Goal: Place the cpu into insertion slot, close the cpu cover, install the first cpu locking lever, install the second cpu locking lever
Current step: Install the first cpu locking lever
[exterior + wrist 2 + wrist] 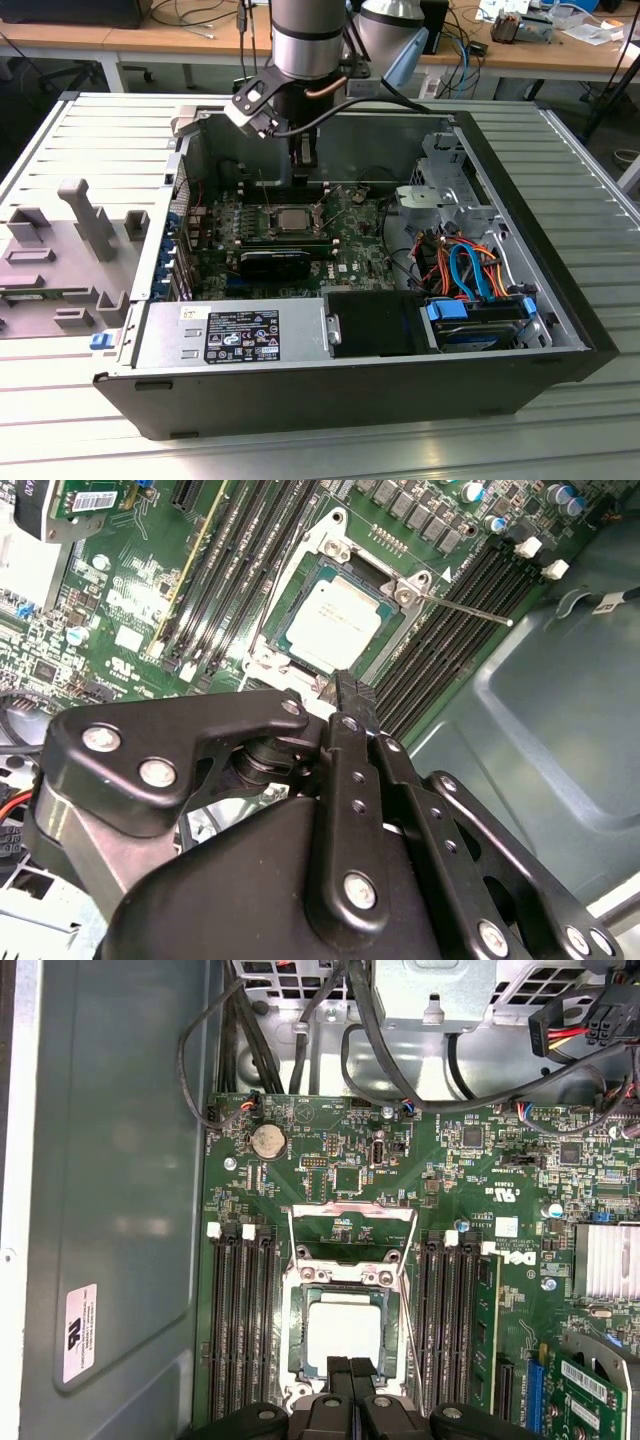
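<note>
**A:** Cpu (pixel 343 1332) lies in the insertion slot (pixel 262 660), near the middle of the green board (pixel 330 1160). The cpu cover (pixel 347 1277) looks to be still standing open. Where is the arm?

**B:** In the exterior view the gripper (pixel 303 168) hangs at twelve o'clock from the slot, close over the board. In both wrist views its fingers (pixel 338 1380) are pressed together with nothing between them, and the tips are just beside the cover's edge.

**A:** Which step is that, then?

**B:** Closing the cpu cover, I judge. One thin lever (pixel 470 608) juts from a corner of the slot across the memory slots (pixel 240 1320), and it looks unlatched.

**A:** How is it done well?

**B:** Push with the closed tips near the cover's free edge, not near its hinge. Bring it over and down around the cpu. Keep the tips off the metal top and off the slot clips, and check that the cover sits flat.

**A:** Any writing?

**B:** There's a black label (pixel 243 335) on the power supply, between six and seven o'clock from the slot in the exterior view. A white sticker (pixel 80 1332) sits on the case wall and a barcode sticker (pixel 590 1380) on a card. The print on them I leave unread.
</note>
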`<state>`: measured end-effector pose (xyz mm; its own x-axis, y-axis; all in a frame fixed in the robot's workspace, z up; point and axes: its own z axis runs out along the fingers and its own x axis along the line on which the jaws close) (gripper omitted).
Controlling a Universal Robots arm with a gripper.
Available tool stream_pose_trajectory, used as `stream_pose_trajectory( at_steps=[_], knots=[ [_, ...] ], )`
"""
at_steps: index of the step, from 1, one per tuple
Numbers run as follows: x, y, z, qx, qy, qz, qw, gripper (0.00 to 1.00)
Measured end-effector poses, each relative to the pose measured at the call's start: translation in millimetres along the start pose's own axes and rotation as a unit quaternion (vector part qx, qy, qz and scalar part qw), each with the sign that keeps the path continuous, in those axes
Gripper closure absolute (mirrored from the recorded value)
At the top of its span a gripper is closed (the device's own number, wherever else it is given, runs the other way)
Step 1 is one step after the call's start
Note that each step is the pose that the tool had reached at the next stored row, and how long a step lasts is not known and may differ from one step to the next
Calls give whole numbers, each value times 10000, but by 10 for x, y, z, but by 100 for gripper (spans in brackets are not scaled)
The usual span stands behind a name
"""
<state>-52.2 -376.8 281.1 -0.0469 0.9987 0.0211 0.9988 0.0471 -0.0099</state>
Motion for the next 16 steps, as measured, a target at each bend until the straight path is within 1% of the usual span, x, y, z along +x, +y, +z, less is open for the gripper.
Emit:
stream_pose_trajectory(
  at_steps=[6,12,16],
  knots=[
    [0,0,-15,0,-1,0,10000,89],
    [1,-1,-48,0,2,0,10000,89],
    [1,0,-50,0,3,0,10000,89]
  ],
)
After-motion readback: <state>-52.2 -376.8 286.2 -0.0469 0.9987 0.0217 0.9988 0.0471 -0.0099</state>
